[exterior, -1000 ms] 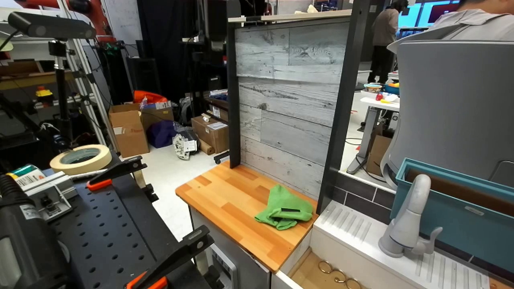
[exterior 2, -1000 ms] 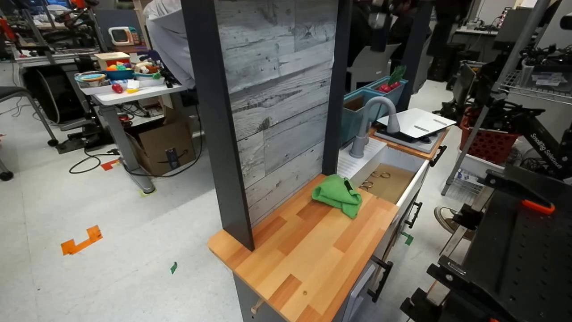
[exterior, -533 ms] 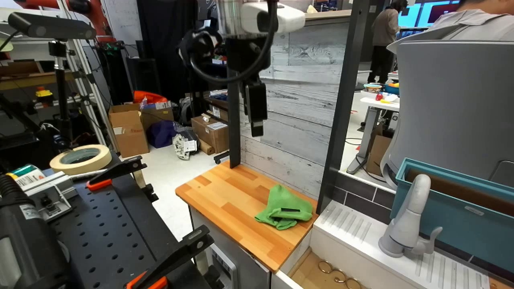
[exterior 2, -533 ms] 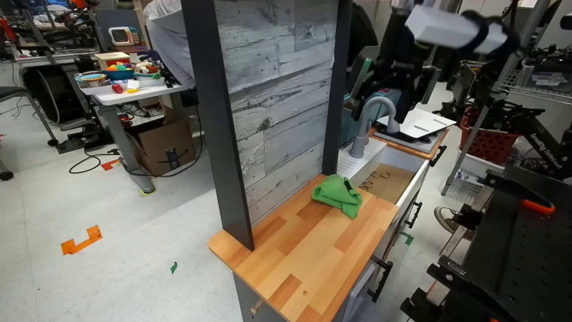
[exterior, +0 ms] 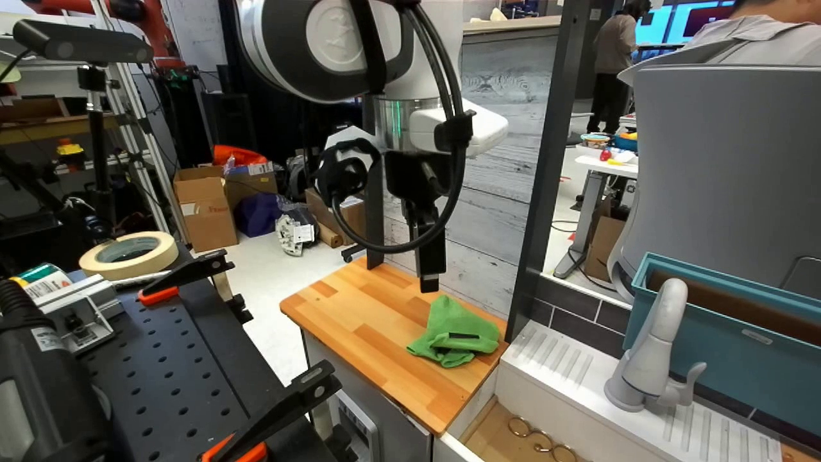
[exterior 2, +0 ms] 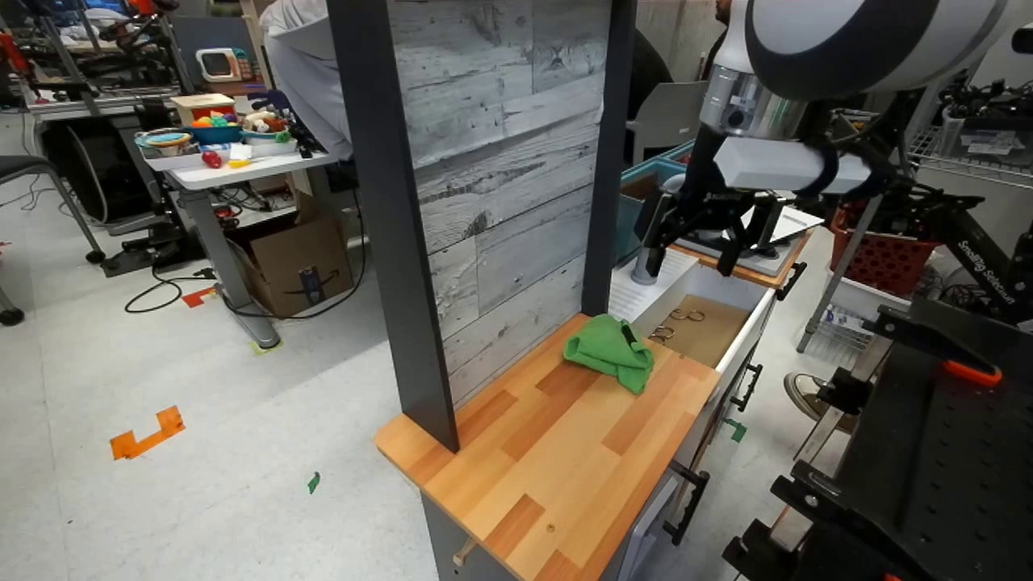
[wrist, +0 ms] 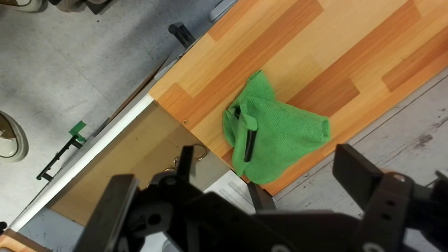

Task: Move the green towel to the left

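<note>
Green towel (wrist: 280, 131) lies bunched on the wooden counter (exterior: 353, 314), at the end beside the sink (exterior: 545, 401) and near the plank-patterned panel (exterior 2: 516, 218); a short black strip (wrist: 250, 145) shows on its upper folds. End effector (wrist: 265, 154) hangs above counter level, apart from the towel, jaws spread wide in the wrist view.

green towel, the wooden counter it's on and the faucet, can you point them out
Green towel (wrist: 280, 129), in the wrist view: middle of the bunched cloth.
Wooden counter (exterior 2: 545, 452), in an exterior view: bare part of its top.
Faucet (exterior: 649, 353), in an exterior view: its grey body.
</note>
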`<action>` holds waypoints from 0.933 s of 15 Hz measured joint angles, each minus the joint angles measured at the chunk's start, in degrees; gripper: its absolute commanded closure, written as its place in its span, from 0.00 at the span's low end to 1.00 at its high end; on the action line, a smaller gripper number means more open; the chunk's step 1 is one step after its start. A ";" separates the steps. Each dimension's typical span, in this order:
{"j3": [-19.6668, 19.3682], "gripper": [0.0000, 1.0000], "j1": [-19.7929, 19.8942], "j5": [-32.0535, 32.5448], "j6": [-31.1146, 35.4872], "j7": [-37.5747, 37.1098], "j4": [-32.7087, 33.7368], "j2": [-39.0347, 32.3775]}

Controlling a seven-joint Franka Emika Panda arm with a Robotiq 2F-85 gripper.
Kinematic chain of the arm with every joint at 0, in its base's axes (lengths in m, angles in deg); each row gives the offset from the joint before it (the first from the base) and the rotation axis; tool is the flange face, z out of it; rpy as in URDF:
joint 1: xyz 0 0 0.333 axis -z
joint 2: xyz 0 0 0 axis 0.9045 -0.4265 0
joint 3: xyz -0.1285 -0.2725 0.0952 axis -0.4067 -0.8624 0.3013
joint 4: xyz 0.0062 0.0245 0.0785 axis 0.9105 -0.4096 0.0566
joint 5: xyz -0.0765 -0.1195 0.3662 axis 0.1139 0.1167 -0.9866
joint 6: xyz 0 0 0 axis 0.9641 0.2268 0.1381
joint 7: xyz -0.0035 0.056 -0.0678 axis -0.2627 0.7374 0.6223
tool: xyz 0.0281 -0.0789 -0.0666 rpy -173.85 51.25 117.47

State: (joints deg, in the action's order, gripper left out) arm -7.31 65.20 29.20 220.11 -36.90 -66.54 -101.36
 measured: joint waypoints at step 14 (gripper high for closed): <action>-3.95 0.00 -4.54 -0.10 1.29 -3.69 9.98 -11.90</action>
State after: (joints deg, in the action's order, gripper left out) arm -11.26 60.66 29.10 221.40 -40.60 -56.57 -113.26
